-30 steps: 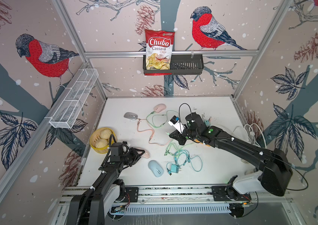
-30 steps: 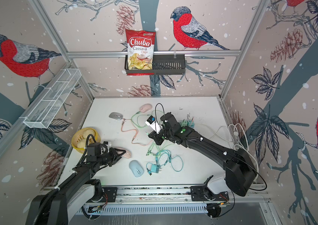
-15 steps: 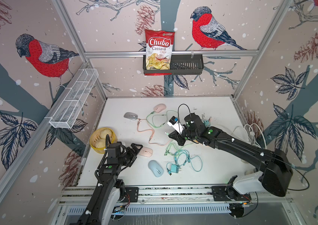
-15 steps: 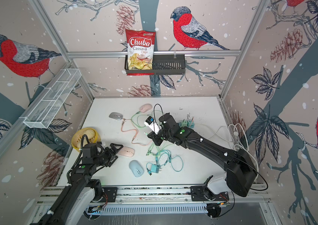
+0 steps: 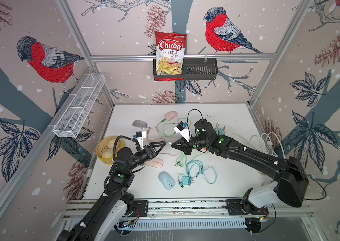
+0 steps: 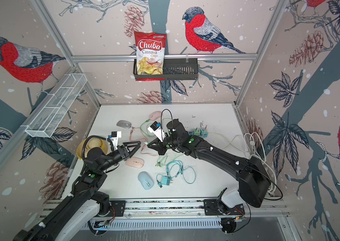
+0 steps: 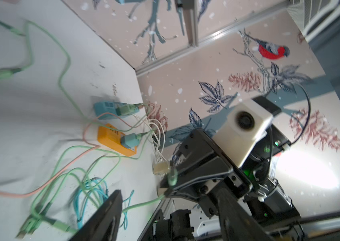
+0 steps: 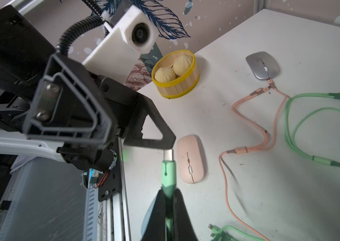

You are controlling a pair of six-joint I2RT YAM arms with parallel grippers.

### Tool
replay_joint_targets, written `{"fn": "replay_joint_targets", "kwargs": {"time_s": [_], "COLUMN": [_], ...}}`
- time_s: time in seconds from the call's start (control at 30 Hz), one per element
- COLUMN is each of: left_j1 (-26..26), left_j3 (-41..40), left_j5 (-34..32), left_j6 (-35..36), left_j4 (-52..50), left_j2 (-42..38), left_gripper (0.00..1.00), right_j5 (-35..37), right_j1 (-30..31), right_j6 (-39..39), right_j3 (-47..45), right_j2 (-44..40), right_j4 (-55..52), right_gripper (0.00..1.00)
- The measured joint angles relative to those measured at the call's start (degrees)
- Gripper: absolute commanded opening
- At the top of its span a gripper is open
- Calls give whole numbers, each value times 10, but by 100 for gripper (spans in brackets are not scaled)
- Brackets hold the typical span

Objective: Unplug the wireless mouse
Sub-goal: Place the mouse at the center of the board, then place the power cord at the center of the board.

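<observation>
Mouse (image 5: pixel 154 162) lies just below the released left tool (image 5: pixel 163 144), apart from the green plug (image 8: pixel 168 171) the right tool (image 5: pixel 173 145) clenches.

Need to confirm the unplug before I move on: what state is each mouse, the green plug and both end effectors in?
Left end effector: open, empty.
Right end effector: shut on the green plug.
Green plug: out of any mouse, metal tip bare.
Near pink mouse: unplugged, lying loose.
Silver mouse: pink cable plugged in.
Far pink mouse: appears plugged in.
Blue mouse: no cable.
</observation>
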Motion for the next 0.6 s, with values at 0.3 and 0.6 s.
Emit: {"fn": "replay_joint_targets", "kwargs": {"time_s": [0.3,0.6], "left_j1": [-86,-86], "left_j3": [111,146], "left_j5": [-99,-238], "left_j6": [153,258], "left_j4": [-116,-194], "left_j2": [54,1], "left_gripper": [70,73], "right_j5": [66,215], "right_j1": [-18,-73], "right_j6": [41,62], "right_j3": [21,-110], "right_j2": [5,-225], "right_j4": [-13,-76], "right_gripper": [75,69]}}
